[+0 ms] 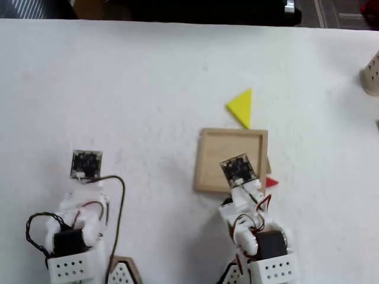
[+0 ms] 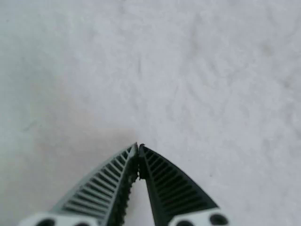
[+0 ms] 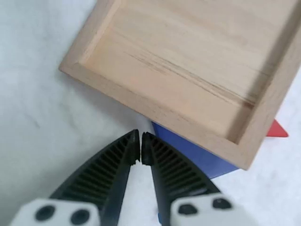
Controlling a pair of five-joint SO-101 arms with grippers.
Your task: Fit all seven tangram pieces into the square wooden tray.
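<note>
The square wooden tray [image 1: 234, 132] lies right of the table's middle, its floor showing bare wood. A yellow triangle [image 1: 241, 106] lies just beyond its far rim. A red piece [image 1: 271, 183] pokes out at the tray's near right corner. In the right wrist view, my right gripper [image 3: 141, 141] is shut on nothing, its tips close to the tray's near wall [image 3: 141, 104]. A blue piece [image 3: 197, 155] lies right beside those tips, against that wall, with the red piece [image 3: 276, 129] past the corner. My left gripper [image 2: 138, 147] is shut over bare white table, far left of the tray.
A beige perforated object [image 1: 371, 74] stands at the table's right edge. The left arm's black cable [image 1: 120, 207] loops beside its base. White tabletop stretches wide to the left of the tray and behind it.
</note>
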